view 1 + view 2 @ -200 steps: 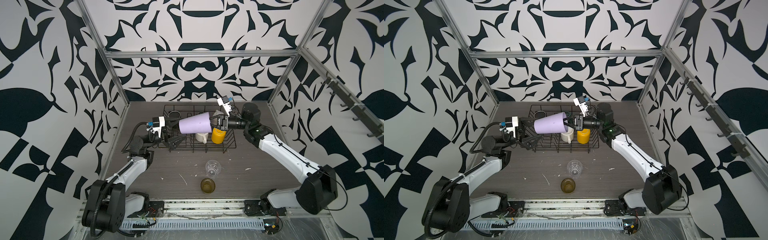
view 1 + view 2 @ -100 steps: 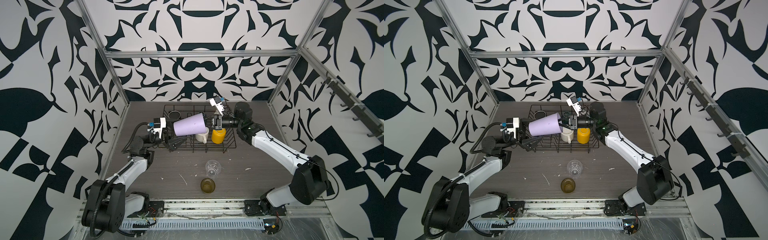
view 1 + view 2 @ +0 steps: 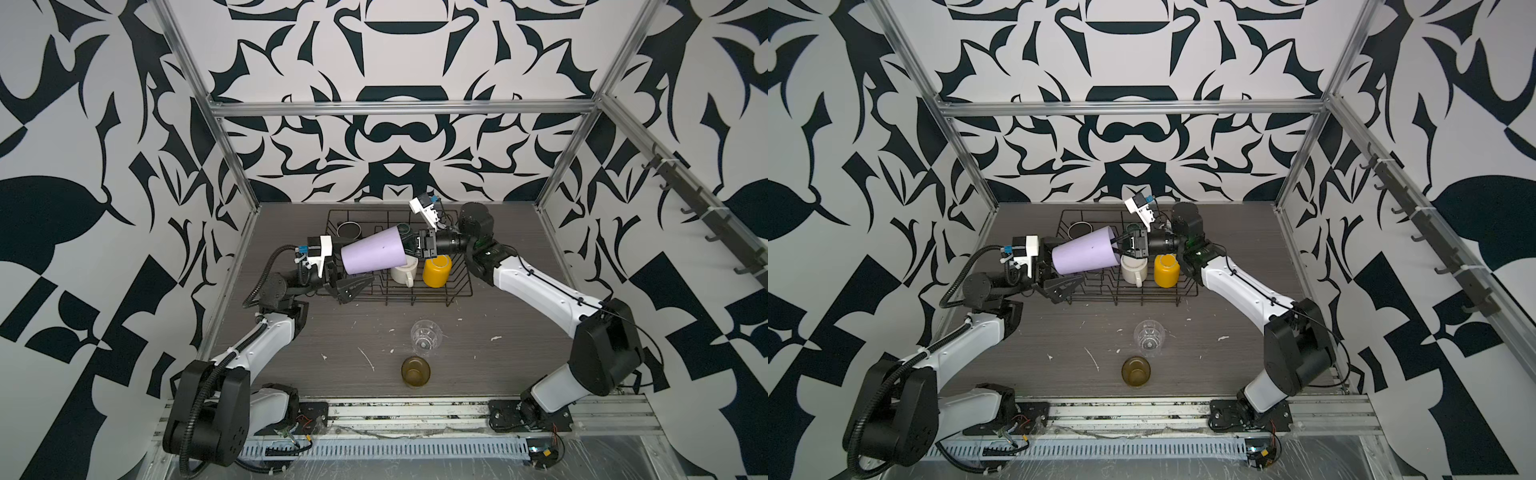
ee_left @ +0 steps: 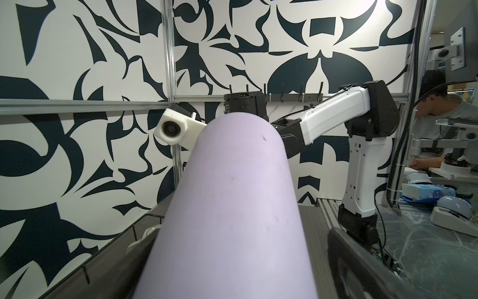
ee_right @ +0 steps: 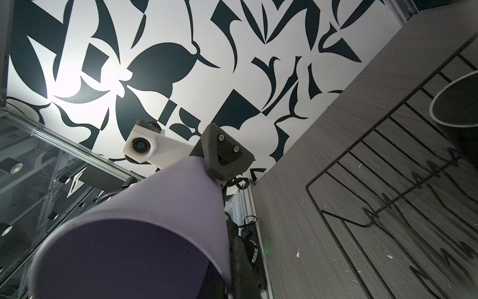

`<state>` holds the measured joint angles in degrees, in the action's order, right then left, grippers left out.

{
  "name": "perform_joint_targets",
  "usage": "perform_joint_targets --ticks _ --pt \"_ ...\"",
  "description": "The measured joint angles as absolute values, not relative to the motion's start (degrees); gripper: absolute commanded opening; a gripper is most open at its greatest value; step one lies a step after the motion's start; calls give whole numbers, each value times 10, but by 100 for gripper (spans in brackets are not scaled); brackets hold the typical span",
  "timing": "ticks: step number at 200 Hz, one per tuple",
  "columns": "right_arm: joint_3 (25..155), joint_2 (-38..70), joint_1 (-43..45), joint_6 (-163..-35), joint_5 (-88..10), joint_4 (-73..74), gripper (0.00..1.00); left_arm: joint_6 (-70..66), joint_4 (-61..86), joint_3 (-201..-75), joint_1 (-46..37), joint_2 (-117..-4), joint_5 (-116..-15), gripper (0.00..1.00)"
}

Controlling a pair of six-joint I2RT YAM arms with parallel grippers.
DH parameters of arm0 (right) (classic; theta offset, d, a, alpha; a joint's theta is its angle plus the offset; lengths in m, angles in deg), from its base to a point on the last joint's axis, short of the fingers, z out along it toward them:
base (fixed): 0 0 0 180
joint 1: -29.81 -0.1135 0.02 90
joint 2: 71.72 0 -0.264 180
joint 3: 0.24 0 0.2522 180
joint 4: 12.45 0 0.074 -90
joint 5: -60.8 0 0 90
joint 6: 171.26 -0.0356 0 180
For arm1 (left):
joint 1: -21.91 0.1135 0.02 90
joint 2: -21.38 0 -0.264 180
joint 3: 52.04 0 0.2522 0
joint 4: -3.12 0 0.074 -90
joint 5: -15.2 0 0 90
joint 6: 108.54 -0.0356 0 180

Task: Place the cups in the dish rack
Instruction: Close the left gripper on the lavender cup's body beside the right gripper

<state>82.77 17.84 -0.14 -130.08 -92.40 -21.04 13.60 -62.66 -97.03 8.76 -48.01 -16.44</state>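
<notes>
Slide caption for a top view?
Right gripper holds tapered lilac tumbler sideways above black wire dish rack, base inside open left gripper.

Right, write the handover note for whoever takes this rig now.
The left gripper is open, its jaws flanking the base end of the lilac tumbler. The right gripper is shut on its rim, holding it sideways above the dish rack.
Done: white mug, yellow mug, black mug and teal mug are in the rack.
Left: rack the tumbler, then the clear glass and amber-olive glass from the table.
</notes>
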Motion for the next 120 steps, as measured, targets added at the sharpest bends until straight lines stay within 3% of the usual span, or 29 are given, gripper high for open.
perform_joint_targets --ticks 120 --pt "828 189 -14 -1309 -927 -213 0 148 -630 -970 88 -480 -158 89"
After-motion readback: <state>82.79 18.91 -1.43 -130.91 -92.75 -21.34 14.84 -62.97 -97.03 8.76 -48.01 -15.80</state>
